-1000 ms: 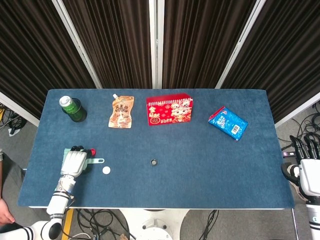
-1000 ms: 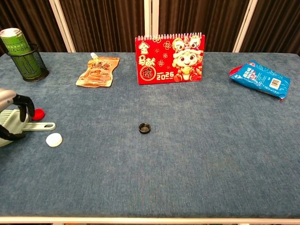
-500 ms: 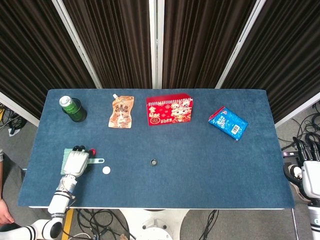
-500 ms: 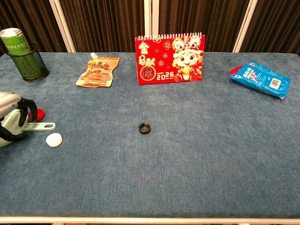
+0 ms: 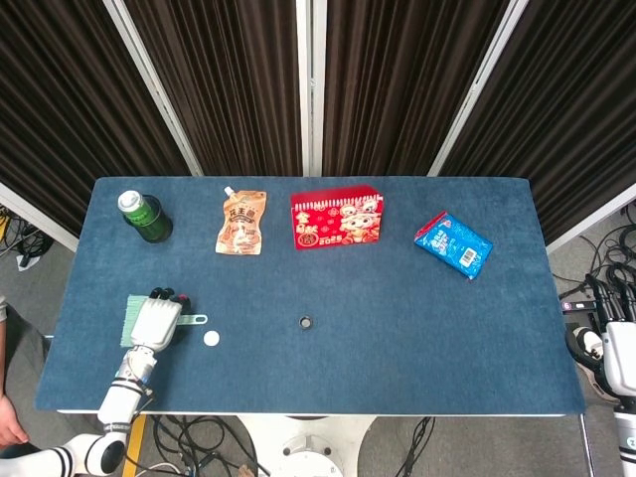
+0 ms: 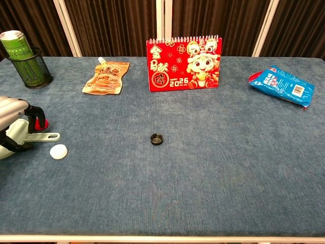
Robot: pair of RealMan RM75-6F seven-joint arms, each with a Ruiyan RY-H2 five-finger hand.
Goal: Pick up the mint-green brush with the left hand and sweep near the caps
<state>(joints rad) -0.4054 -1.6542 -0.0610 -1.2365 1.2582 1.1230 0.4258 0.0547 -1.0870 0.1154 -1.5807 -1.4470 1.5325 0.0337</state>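
Mint-green plastic brush (image 6: 23, 135) first: it lies flat on the blue felt-covered table (image 5: 397, 318) at my near-left corner, its slim handle with the hanging hole poking out past the fingertips toward the table's middle, its wider head tucked under my palm. My white left hand (image 5: 155, 321) sits right on top of it. In the chest view the dark fingers (image 6: 33, 113) curl down over the brush body, draped around it, but I can't tell whether they have actually clamped it or just rest over it. The brush looks to be touching the cloth, so I judge the pickup is in hand but not finished: no lift, and no sweeping.

Left to do, as I read it: firm up the hold, raise the brush, then sweep by the caps.

Those caps are close. A small round white bottle cap (image 6: 59, 151) lies just beside the handle tip, on the side nearer me. A small red cap (image 6: 43, 123) peeks out just beyond my fingertips, touching or nearly touching them. A small black ring-shaped cap (image 6: 157, 138) sits well apart, out toward the table's centre.

My right hand (image 5: 620, 355) hangs off the table's right edge holding nothing; I can't make out how its fingers lie.
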